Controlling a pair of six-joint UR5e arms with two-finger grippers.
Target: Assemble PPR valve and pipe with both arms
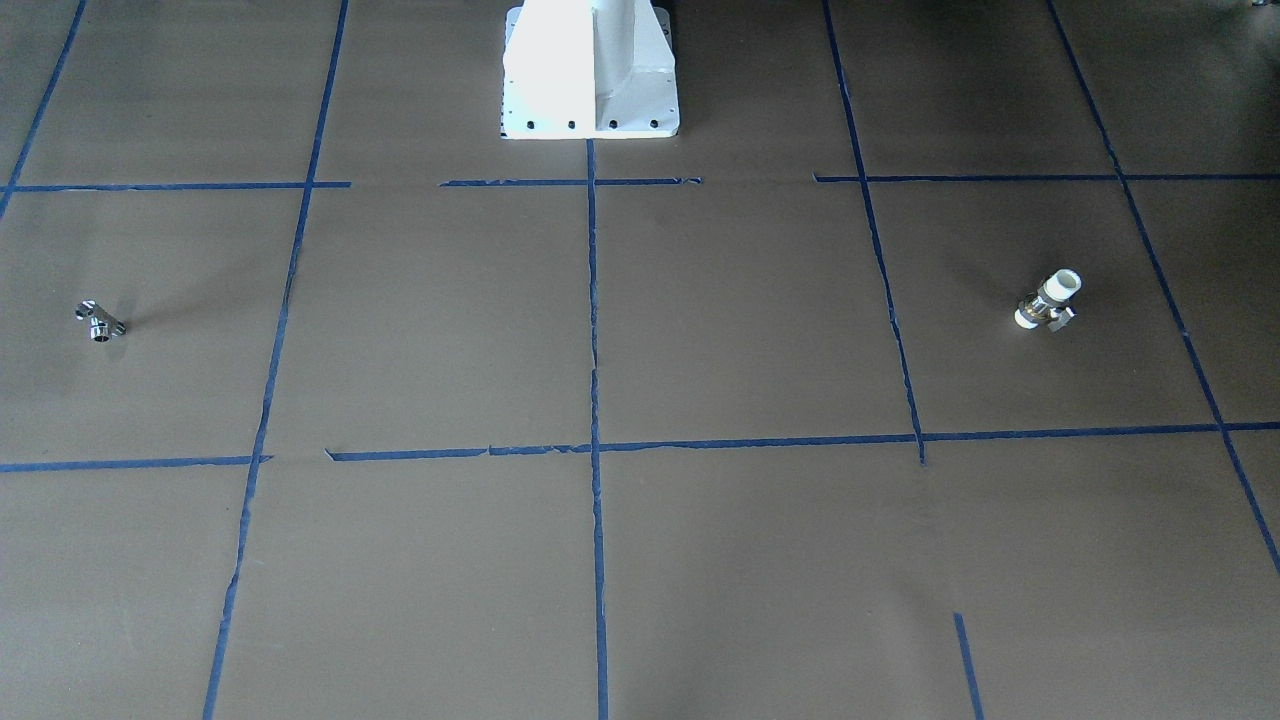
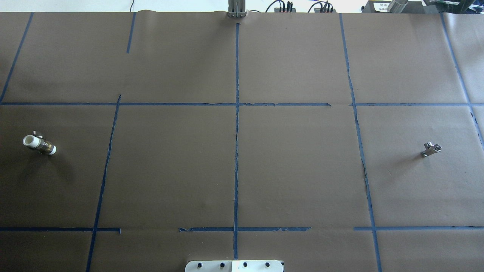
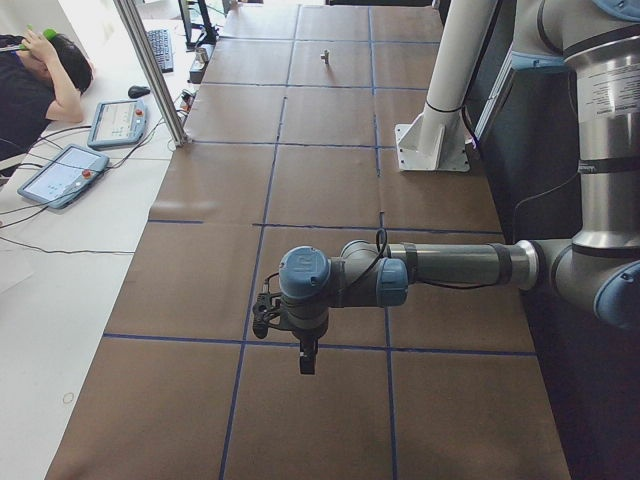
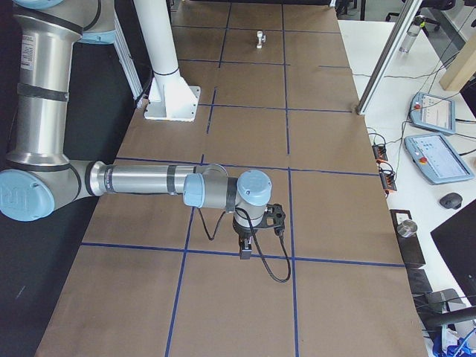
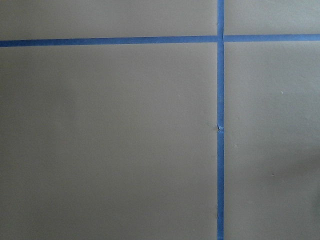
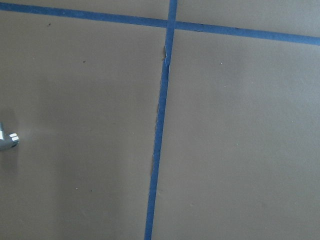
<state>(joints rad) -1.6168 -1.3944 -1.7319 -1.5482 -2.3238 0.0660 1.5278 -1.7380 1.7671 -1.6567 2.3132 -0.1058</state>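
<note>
The PPR valve (image 1: 1048,300), with white ends and a metal middle, lies on the brown table on my left side; it also shows in the overhead view (image 2: 39,144) and far off in the exterior right view (image 4: 259,39). The chrome T-shaped pipe (image 1: 99,321) lies on my right side (image 2: 431,149), with a sliver at the right wrist view's left edge (image 6: 7,140). My left gripper (image 3: 308,360) and right gripper (image 4: 244,251) hang over the table's ends and show only in the side views. I cannot tell whether they are open or shut.
The white pedestal base (image 1: 590,75) stands at the table's middle on the robot's side. Blue tape lines (image 2: 236,151) divide the brown paper into squares. An operator (image 3: 35,85), teach pendants (image 3: 60,175) and an aluminium post (image 3: 150,70) are beyond the far edge.
</note>
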